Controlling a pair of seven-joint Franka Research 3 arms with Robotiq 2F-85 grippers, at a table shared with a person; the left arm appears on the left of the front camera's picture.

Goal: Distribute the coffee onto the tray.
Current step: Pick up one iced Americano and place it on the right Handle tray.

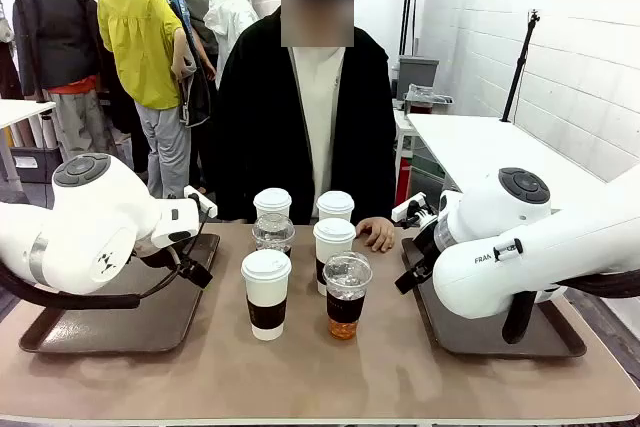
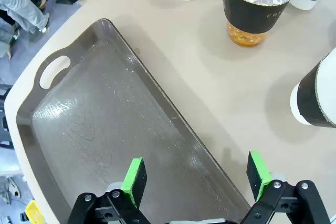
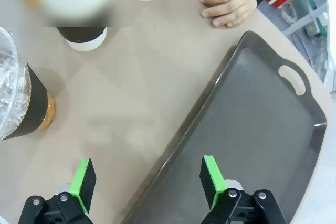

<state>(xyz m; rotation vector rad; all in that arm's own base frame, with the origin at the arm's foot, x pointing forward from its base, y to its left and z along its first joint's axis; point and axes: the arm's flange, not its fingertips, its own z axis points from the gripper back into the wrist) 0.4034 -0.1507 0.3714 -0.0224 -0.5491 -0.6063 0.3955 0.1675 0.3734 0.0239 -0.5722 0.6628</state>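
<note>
Two dark trays bracket the table, and what we see of each is bare, so we judge the job to be at its very start, with no cup on a tray yet. At the left lies the left tray. The left gripper hangs over that tray's inner rim, its green pads spread wide with nothing between them.

In the middle of the table stand six coffees, all clear of both trays. On the left of the group the near white cup stands in front. Behind it is a clear dome-lidded cup, then the far-left white cup. To their right the amber dome-lidded cup is nearest us, with the middle white cup just behind it and the far-right white cup beyond.

The person's hand rests on the table just right of the group. The right gripper hovers astride the inner rim of the right tray, likewise fully spread and empty.

Next, we think, one arm must swing inward to a near cup. It should close on the black sleeve, keep the cup upright and set it on its own tray.
</note>
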